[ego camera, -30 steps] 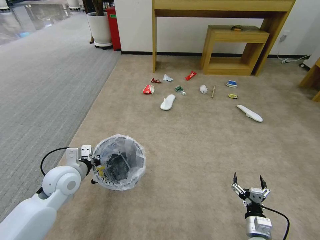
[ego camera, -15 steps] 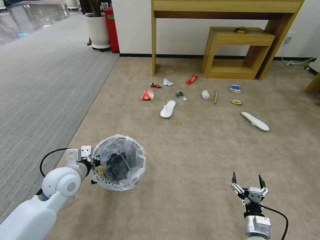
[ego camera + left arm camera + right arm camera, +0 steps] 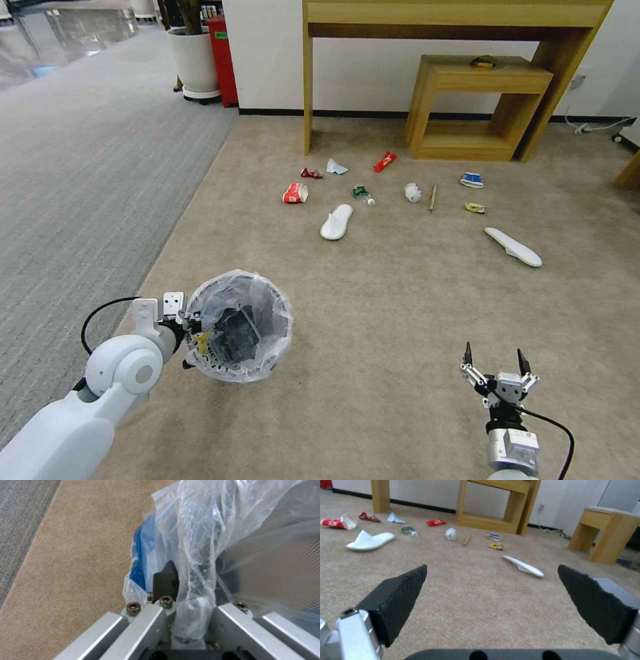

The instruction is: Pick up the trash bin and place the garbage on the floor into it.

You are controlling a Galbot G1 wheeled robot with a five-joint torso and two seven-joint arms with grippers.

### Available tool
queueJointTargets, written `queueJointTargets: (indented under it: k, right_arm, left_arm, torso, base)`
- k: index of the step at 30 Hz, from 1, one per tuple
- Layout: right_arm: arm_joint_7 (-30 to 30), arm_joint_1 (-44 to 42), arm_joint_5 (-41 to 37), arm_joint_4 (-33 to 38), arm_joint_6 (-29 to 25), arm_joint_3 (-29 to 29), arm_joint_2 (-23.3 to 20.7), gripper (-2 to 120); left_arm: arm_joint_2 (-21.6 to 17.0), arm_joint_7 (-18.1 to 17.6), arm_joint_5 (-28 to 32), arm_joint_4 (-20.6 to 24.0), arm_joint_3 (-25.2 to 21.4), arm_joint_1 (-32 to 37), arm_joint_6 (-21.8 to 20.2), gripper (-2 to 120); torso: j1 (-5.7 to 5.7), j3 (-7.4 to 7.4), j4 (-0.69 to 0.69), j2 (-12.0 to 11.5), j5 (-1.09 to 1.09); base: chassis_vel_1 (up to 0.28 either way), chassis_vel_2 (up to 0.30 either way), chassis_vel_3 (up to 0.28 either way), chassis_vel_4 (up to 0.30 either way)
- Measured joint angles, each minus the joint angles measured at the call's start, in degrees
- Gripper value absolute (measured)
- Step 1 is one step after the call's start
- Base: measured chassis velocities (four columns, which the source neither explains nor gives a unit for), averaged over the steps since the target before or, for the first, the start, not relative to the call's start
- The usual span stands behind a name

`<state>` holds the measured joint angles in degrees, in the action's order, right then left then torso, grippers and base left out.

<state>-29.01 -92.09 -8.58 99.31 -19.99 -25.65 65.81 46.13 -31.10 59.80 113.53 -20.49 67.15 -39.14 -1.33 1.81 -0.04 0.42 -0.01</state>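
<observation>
The left gripper (image 3: pixel 190 331) is pinching the rim of the small round black trash bin (image 3: pixel 238 325), the one lined with a crinkly see-through white plastic bag. In the left wrist view its dark finger (image 3: pixel 165 578) presses on the bag, with a bit of blue edge just beside it. The bin is held out just past this gripper, above the beige short carpet floor (image 3: pixel 373 320).

The right gripper (image 3: pixel 494 363) hangs low over the carpet with its two black fingers (image 3: pixel 398 592) spread wide apart and nothing between them.

The garbage lies on the carpet well ahead of both grippers. Straight out from the right gripper is a long white slipper (image 3: pixel 523 566). Another white slipper (image 3: pixel 336 221) lies farther ahead, more toward the bin's side. Past it are a crushed red and white cup (image 3: pixel 295 193), a small bottle with a green label (image 3: pixel 361 194), a white paper wad (image 3: pixel 413 193), a thin wooden stick (image 3: pixel 433 198), a blue and white carton (image 3: pixel 471 180), a yellow wrapper (image 3: pixel 475 208) and a red wrapper (image 3: pixel 384 161).
</observation>
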Motion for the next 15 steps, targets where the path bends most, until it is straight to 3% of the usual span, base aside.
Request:
queueJointTargets:
  k: [15]
  right_arm:
    - [-0.31, 0.24, 0.01, -0.32, 0.33, 0.13, 0.0, 100]
  left_arm:
    - [0.06, 0.07, -0.22, -0.15, -0.09, 0.04, 0.14, 0]
  torso:
    - [0.0, 0.0, 0.01, 0.0, 0.0]
  base:
    - [0.058, 0.057, -0.058, -0.061]
